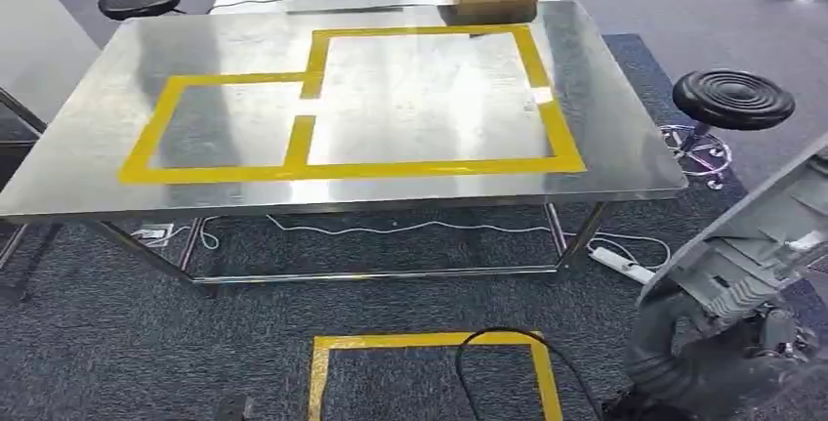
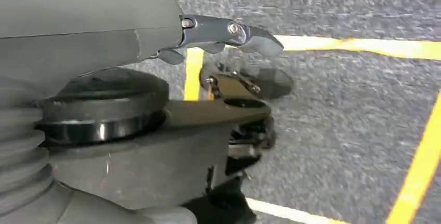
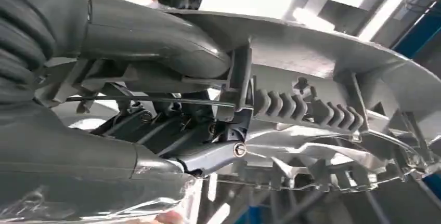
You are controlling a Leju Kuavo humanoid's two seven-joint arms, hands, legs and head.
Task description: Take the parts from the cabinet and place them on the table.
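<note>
- Grey plastic part [image 1: 771, 235] rides clamped in the right hand [image 3: 171, 130], beside the steel table [image 1: 98, 167].
- Left hand [image 2: 223, 34] hangs with nothing in it, fingers loosely apart, above carpet.
- Carry step appears underway; next, lift it over the taped rectangle [image 1: 430, 162].

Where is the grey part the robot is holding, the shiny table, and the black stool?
grey part [image 1: 771, 211], head view, ribbed underside.
table [image 1: 78, 162], head view, bare steel top.
black stool [image 1: 732, 97], head view, round seat.

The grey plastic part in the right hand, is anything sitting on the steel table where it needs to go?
Nothing visible blocks it. The right hand holds the grey plastic part off the near right corner of the steel table, whose yellow-taped zones look bare. The black stool stands beside the table's right edge.
</note>
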